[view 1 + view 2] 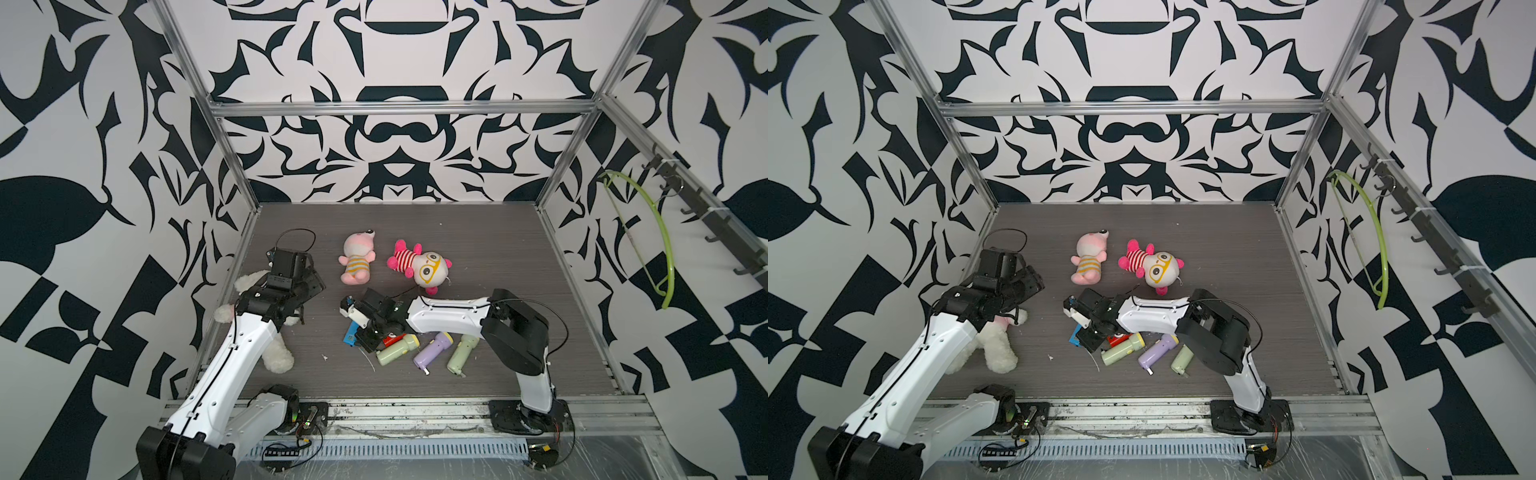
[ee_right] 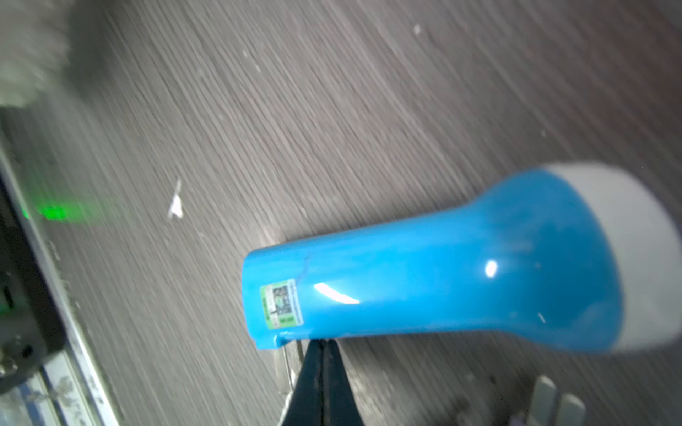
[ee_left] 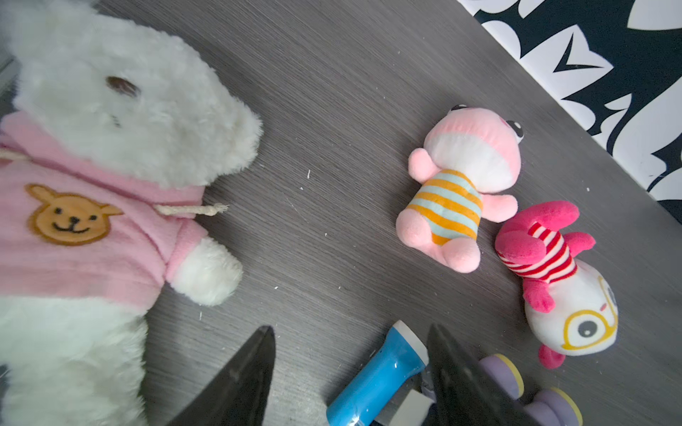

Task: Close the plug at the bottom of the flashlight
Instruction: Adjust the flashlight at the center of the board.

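Touching the base of the blue flashlight (image 2: 424,280), the right gripper (image 2: 321,345) has closed jaws; the left gripper (image 3: 350,328) gapes empty; plug unseen, likely unclosed.

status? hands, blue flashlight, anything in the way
Left hand open, empty, by the white bear. Right hand shut, tips by the bottom end of the blue flashlight; plug state unclear. Purple flashlight lies close beside.

A robot lab cell: aluminium frame (image 1: 399,109) and patterned backdrop walls (image 1: 399,50)
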Motion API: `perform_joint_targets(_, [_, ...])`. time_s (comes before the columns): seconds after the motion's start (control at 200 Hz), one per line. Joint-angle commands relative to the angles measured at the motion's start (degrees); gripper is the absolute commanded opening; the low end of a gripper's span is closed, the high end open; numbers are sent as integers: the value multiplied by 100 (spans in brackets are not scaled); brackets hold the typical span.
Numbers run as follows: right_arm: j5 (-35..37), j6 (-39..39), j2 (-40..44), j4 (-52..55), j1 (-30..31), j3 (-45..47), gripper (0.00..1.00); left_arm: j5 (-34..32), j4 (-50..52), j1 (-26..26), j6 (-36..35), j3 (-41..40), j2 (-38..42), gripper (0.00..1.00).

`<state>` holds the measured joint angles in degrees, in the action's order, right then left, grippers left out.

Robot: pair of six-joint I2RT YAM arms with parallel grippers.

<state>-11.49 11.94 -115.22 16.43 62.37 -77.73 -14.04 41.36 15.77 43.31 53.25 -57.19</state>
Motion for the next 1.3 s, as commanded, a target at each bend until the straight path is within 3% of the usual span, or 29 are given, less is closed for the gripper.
perform_joint_targets(0.0, [-271, 10, -52, -129, 23, -416, 0, -204, 261, -4, -42, 128, 90, 71])
perform_joint_targets(0.32, [-168, -561, 52, 82, -56, -864, 0, -348, 376, -4, -18, 193, 222, 74])
perform_joint_targets(0.405, [-189, -599, 229, 99, -243, -913, 0, -320, 347, -4, 11, 136, 306, 54])
perform_joint_targets(0.51, [-118, -383, 274, 173, -674, -1045, 0, -60, 225, -4, 15, -7, 296, 38])
perform_joint_targets(0.59, [-196, -191, 225, 155, -1020, -1101, 0, 328, 238, -4, 15, -131, 164, 31])
perform_joint_targets(0.705, [-266, -262, 80, 197, -1312, -1342, 0, 1041, 95, 86, 249, -497, 46, 30])
perform_joint_targets(0.79, [-275, -381, -88, 284, -1409, -1648, 0, 1162, -138, 549, 568, -901, 35, 29])
perform_joint_targets(1.11, [-689, -343, -539, 282, -1560, -2031, 0, 245, -468, 2797, 2029, -1409, -323, 29])
perform_joint_targets(1.295, [-1003, -263, -610, 127, -1554, -1851, 0, 85, -702, 3434, 2680, -1532, -875, 28])
